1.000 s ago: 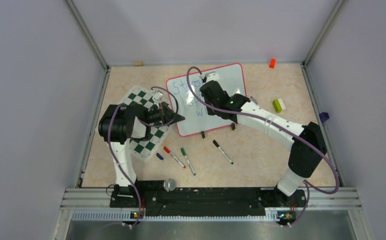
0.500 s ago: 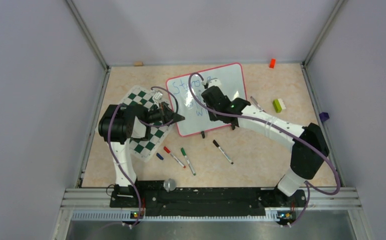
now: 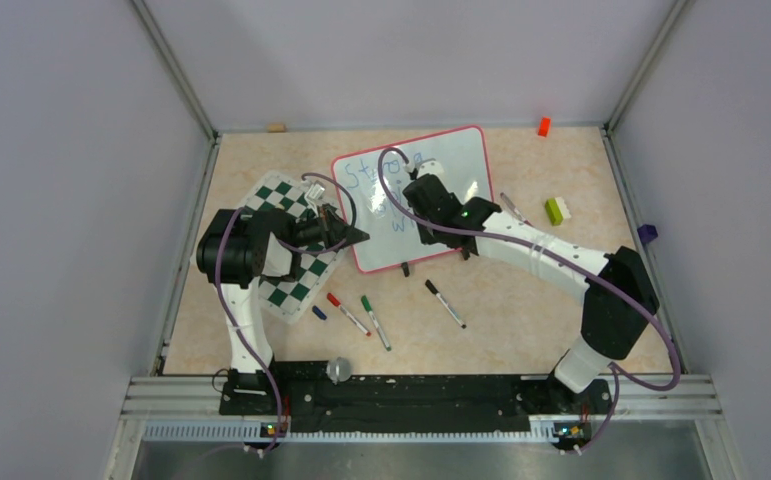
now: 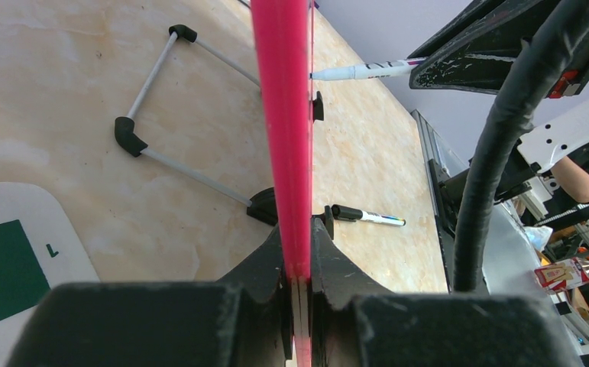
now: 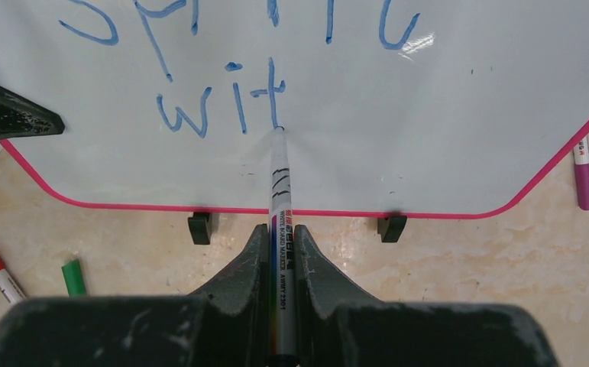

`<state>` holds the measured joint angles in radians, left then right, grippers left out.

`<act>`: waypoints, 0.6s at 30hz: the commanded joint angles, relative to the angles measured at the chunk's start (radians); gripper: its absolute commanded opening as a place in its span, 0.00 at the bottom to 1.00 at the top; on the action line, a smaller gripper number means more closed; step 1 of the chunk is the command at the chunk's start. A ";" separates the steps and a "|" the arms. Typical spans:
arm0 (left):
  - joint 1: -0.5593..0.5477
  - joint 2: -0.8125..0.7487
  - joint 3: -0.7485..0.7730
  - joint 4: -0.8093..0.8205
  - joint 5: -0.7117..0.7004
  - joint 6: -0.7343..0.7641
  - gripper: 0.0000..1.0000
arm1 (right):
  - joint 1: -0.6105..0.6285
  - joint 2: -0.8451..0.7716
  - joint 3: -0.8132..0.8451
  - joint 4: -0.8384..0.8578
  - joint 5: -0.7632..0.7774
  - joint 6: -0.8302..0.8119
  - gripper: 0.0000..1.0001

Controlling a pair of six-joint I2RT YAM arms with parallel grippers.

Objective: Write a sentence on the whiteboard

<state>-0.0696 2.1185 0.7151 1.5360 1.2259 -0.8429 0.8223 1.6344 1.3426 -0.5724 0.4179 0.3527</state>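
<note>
The whiteboard (image 3: 464,160), white with a red-pink frame, stands tilted at mid-table on two black clips. My left gripper (image 3: 359,237) is shut on its left frame edge (image 4: 283,115), the red rim pinched between the jaws. My right gripper (image 5: 279,237) is shut on a white marker (image 5: 279,191). The marker's tip touches the board just below the "t" of "wit" (image 5: 222,107). The sentence (image 3: 386,195) is blue handwriting in three lines, partly hidden by my right gripper (image 3: 419,215) in the top view.
A green-and-white chessboard mat (image 3: 291,255) lies under the left arm. Red (image 3: 347,313), green (image 3: 375,322) and black (image 3: 445,303) markers lie near the front. A purple marker (image 5: 584,172) lies right of the board. A green-white block (image 3: 558,210) and an orange block (image 3: 543,126) sit at the right.
My right gripper has moved slightly down the board. The left gripper and the board have not moved.
</note>
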 commanded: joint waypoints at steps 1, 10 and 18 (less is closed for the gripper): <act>0.032 -0.010 -0.005 0.084 -0.081 0.073 0.00 | -0.009 0.016 0.060 -0.001 0.058 -0.005 0.00; 0.032 -0.010 -0.005 0.084 -0.081 0.073 0.00 | -0.021 0.024 0.116 -0.001 0.059 -0.027 0.00; 0.032 -0.010 -0.005 0.084 -0.081 0.073 0.00 | -0.022 -0.026 0.109 -0.007 0.051 -0.010 0.00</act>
<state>-0.0696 2.1185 0.7155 1.5368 1.2289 -0.8394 0.8127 1.6543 1.4143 -0.5964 0.4515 0.3367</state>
